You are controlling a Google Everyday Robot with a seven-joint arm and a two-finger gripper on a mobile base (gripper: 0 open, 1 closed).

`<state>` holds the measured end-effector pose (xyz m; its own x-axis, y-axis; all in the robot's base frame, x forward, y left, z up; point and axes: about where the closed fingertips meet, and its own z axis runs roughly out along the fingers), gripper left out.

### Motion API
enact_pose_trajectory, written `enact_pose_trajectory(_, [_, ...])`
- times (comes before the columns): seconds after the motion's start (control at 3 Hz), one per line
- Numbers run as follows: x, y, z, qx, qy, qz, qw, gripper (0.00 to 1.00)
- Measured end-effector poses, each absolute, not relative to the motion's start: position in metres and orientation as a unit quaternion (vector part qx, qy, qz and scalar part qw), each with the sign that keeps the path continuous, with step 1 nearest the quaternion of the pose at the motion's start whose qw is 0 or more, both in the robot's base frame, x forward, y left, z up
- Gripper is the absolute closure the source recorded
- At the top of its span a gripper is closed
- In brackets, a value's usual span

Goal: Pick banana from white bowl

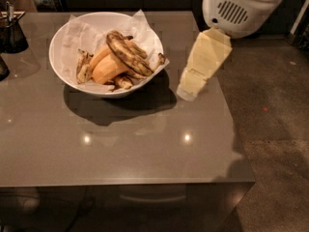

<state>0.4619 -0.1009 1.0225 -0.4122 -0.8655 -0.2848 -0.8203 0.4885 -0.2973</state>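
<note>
The white bowl (63, 69) sits on the far left part of the grey table, lined with crumpled white paper. The banana (128, 54), long, curved and streaked dark brown, lies across the top of the fruit in it. A pale-orange rounded fruit (110, 67) and smaller brown-spotted bananas (84, 69) lie beneath and beside it. My gripper (187, 93) hangs from the white arm housing (236, 8) at the upper right. It is a cream-coloured wedge pointing down-left, just right of the bowl and above the table, holding nothing.
The grey table (120, 149) reflects two ceiling lights. Dark containers (12, 33) stand at its far left edge. A grey floor (270, 129) lies to the right of the table.
</note>
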Motion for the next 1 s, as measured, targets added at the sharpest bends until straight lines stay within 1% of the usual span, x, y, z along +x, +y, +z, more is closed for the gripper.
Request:
enact_pose_trajectory(0.33, [0.462, -0.063, 1.035, -0.502, 0.838, -0.066, 0.202, 0.00])
enact_pose_trajectory(0.67, [0.460, -0.060, 1.044, -0.500, 0.836, -0.068, 0.215, 0.00])
enact_pose_trajectory(1.0, [0.477, -0.043, 1.047, -0.479, 0.840, -0.071, 0.244, 0.00])
